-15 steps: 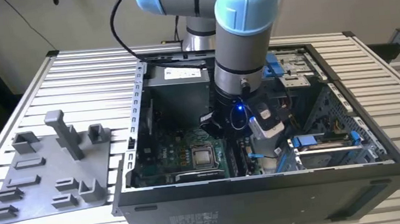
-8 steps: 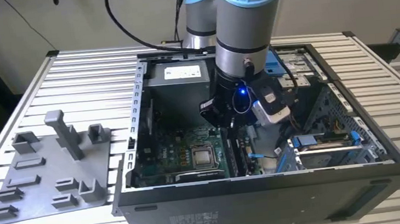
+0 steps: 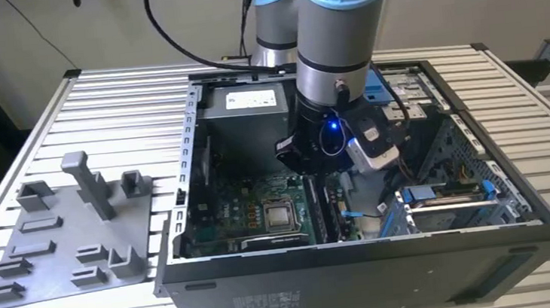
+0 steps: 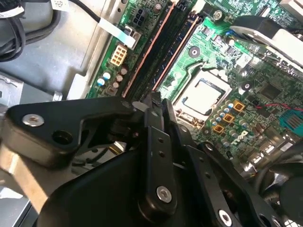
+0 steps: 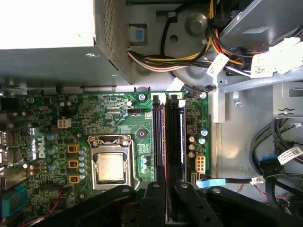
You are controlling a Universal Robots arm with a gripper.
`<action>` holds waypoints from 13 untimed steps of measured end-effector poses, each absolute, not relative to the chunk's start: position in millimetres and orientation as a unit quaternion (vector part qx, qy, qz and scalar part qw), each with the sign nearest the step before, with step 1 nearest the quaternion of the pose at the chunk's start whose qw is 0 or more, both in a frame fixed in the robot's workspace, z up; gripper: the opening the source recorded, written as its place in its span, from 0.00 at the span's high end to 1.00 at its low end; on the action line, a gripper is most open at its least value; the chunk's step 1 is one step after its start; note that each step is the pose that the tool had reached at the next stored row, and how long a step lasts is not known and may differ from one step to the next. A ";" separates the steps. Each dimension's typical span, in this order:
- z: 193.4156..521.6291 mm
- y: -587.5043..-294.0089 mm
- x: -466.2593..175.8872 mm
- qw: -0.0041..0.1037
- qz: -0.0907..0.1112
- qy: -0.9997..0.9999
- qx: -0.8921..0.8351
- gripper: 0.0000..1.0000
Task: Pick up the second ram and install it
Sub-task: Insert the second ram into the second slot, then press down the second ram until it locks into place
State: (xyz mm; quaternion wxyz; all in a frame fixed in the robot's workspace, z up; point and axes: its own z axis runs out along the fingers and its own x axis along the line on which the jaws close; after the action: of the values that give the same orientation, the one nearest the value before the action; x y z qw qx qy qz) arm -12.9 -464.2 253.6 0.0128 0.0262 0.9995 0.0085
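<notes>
In the first wrist view, two dark sticks stand side by side in the motherboard's memory slots. The second ram [image 5: 173, 142] is the one running straight in between my fingertips. The other stick [image 5: 157, 142] sits in the neighbouring slot. My gripper [image 5: 169, 189] is low over the slots, fingers close together on the end of the second ram. In the second wrist view the gripper [image 4: 150, 101] tips meet just above the same slots. In the exterior view the arm's wrist [image 3: 335, 148] reaches down into the open computer case [image 3: 367, 266].
A grey holder tray [image 3: 71, 234] with upright posts lies on the slatted table, on the exterior view's left of the case. Around the slots are the processor [image 5: 110, 166], the power supply [image 3: 249, 100], bundled cables [image 5: 189, 56] and a drive cage [image 3: 451, 201].
</notes>
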 end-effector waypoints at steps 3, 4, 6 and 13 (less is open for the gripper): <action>253.8 -464.2 -12.9 0.013 0.009 1.000 0.026 0.89; 253.9 -464.2 -12.9 0.013 0.009 1.000 0.026 0.89; 254.1 -464.2 -12.9 0.013 0.009 1.000 0.026 0.89; 254.8 -464.2 -12.9 0.013 0.008 1.000 0.026 0.89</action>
State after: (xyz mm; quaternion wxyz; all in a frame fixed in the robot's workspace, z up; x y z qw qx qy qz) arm -12.9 -464.2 254.8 0.0128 0.0262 0.9995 0.0085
